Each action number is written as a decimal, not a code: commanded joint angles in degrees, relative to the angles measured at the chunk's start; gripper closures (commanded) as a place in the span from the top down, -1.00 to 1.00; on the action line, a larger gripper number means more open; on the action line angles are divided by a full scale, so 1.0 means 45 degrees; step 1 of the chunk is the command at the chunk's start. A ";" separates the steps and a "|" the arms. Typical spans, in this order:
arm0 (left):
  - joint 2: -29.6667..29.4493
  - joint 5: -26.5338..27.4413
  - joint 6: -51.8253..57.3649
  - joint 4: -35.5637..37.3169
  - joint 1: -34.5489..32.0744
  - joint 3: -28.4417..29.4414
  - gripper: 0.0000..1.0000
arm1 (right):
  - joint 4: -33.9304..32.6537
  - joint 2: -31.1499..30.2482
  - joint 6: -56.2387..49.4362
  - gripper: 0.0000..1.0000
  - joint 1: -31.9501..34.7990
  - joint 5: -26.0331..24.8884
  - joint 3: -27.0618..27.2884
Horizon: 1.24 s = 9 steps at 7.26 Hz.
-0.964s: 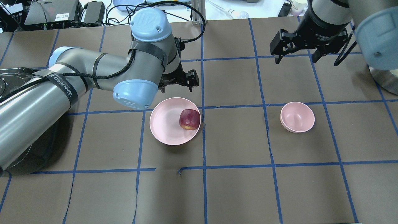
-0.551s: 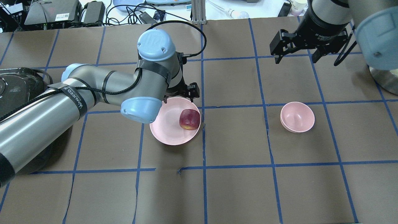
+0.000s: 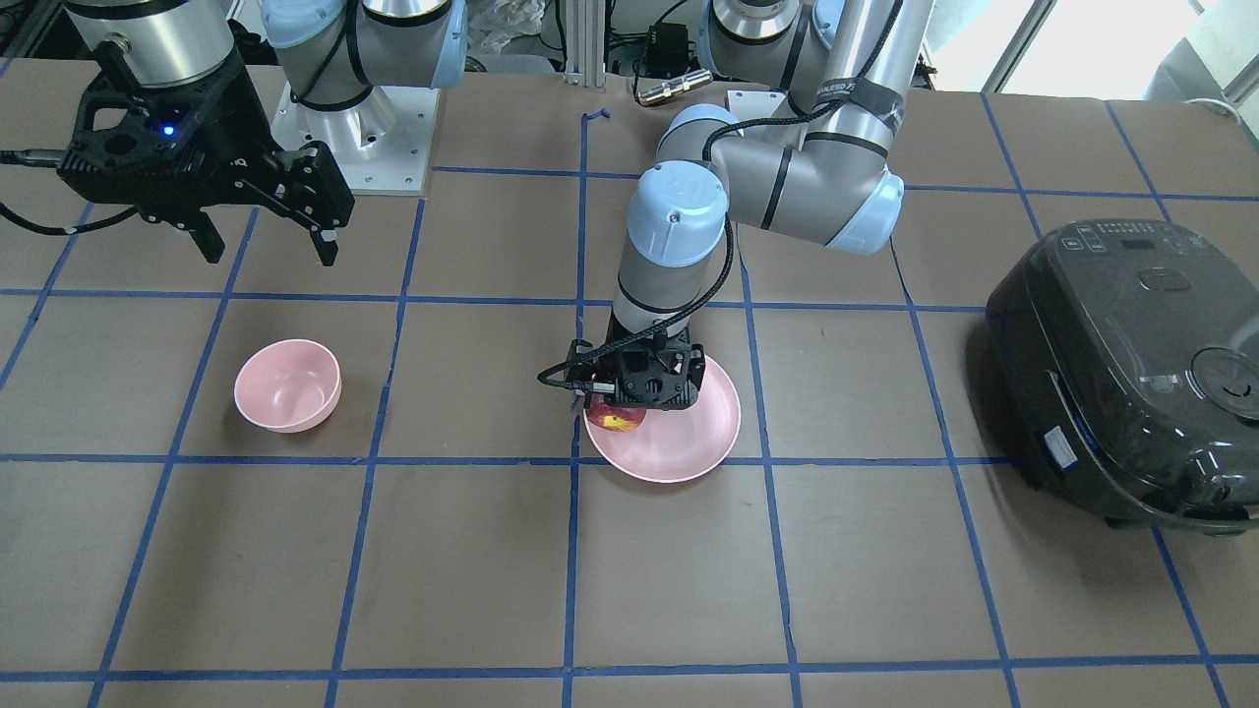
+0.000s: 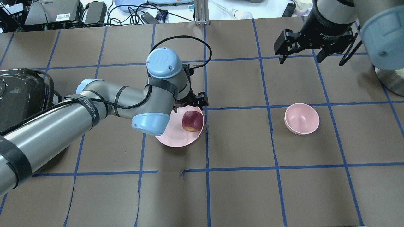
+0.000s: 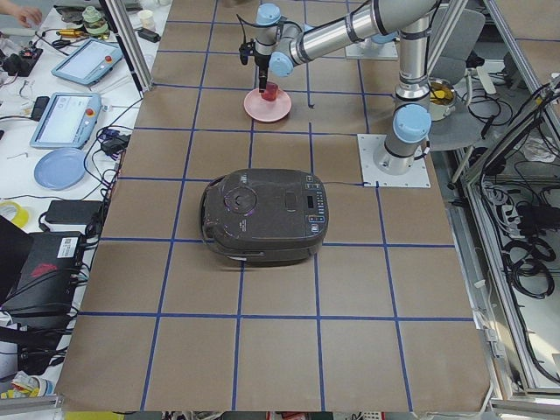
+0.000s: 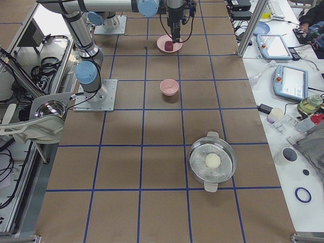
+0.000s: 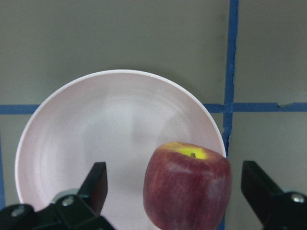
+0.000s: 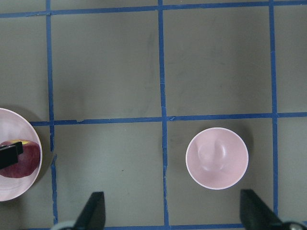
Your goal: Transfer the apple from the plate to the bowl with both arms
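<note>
Where the left claw (image 7: 173,167) hangs: low over the plate (image 4: 176,138), its fingers (image 7: 98,187) spread wide with the apple (image 4: 192,120) still below them. Neither finger seems to touch it, and the claw holds nothing.
Right claw (image 4: 300,58): spread wide too, high above the bench (image 4: 240,142), with the bowl (image 4: 301,119) down below it. It holds nothing.
Cooker (image 3: 1121,364): big, black and shiny with rounded corners, at the left arm's (image 4: 104,101) end of the bench.
Plate: wide, flat, round, pale pink and glossy.
Apple: small, round, dark red with thin streaks and a yellow patch around the stem. It rests on the plate, close to the rim on the bowl's side.
Bowl: small, deep, round, pale pink, smooth inside, standing upright.
Bench: brown cover, cut into squares by blue tape lines (image 4: 240,169).
Hidden: from overhead the left arm covers part of the plate. From the front the claw covers the top of the apple.
</note>
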 commanded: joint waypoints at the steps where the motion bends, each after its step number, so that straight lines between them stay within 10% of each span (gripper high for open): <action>1: -0.0308 -0.0114 -0.0141 0.0037 -0.0238 -0.0076 1.00 | 0.0017 -0.0013 0.0000 1.00 0.0013 -0.0015 0.0046; 9: -0.0759 -0.0016 0.0054 0.0076 -0.0238 -0.0233 1.00 | -0.0276 0.0085 0.0000 1.00 -0.0007 -0.0054 0.0183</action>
